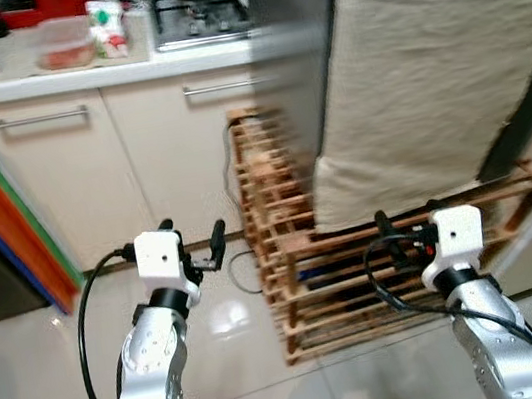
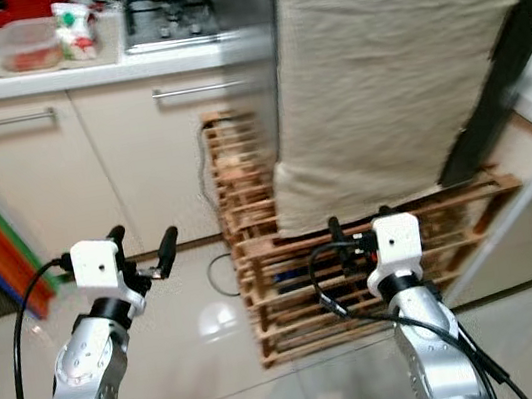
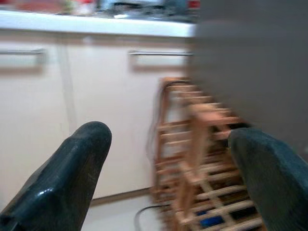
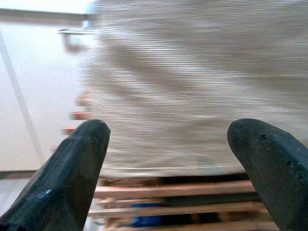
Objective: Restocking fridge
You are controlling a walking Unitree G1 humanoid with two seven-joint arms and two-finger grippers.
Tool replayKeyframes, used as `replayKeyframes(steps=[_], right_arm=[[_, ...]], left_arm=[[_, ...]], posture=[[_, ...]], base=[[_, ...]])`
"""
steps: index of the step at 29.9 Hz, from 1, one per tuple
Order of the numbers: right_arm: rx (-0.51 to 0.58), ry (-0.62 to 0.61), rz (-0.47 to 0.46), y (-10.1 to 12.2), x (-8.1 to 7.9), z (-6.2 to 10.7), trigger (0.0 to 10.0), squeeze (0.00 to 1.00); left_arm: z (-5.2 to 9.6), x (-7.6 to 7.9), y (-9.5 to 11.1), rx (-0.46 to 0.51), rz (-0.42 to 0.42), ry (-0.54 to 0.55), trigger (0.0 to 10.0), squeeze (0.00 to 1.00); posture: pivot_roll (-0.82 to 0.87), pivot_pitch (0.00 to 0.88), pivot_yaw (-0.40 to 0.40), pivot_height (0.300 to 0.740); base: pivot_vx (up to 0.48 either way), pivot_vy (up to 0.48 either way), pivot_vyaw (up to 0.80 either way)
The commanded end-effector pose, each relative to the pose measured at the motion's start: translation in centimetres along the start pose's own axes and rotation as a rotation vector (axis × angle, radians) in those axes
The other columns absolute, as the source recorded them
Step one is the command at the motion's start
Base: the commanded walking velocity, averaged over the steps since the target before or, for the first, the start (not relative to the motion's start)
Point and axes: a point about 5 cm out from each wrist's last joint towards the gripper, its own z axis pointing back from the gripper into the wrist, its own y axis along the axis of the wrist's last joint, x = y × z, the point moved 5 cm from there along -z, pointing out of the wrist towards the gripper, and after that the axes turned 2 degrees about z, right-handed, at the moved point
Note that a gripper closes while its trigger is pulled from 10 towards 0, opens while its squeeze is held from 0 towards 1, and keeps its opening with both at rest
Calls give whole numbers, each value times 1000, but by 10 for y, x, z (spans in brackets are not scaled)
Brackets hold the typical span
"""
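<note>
You have nothing restocked yet: left gripper (image 1: 195, 243) and right gripper (image 1: 408, 230) jaws spread, empty; food container (image 1: 62, 42) on tabletop (image 1: 124, 68) at 11 o'clock.

cloth (image 1: 427, 63) hides object beneath | wooden rack (image 1: 356, 256) partly covered | wrist views blurred

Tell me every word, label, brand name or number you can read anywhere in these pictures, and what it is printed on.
None can be read.
The red, white and green packet on the counter carries print, but it is too small and blurred to read.
The clear tub beside it shows no label.
The beige cloth and the wooden rack bear no lettering.
</note>
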Motion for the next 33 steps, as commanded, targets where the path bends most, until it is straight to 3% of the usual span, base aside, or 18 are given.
replayKeyframes(steps=[1,8,13,18,26,29,33], right_arm=[[-2,8,-1,2,-2,-3,10000,0],[9,-22,2,5,-2,-9,10000,0],[46,-43,5,12,2,-3,10000,0],[28,-49,4,6,2,2,10000,0],[42,-75,16,10,7,3,10000,0],[51,-125,3,11,20,6,10000,0],[44,-140,14,9,28,14,10000,0]], left_arm=[[-1,-5,0,-7,-9,21,10000,0],[-10,-7,9,12,-28,7,10000,0],[-15,-4,15,21,-38,-13,10000,0],[-20,8,9,-15,-72,-55,10000,0],[-28,25,25,44,-26,-140,10000,0],[-34,32,33,71,-23,-186,10000,0],[-32,31,29,59,-31,-187,10000,0]], posture=[[19,0,-45,740],[14,0,-36,740],[-2,0,-28,740],[-28,0,-5,740],[-59,0,12,740],[-72,0,17,740],[-62,0,13,740]], base=[[0,480,669],[0,480,181],[0,480,0],[0,0,-669],[183,239,-648],[174,413,-646],[0,440,-647]])
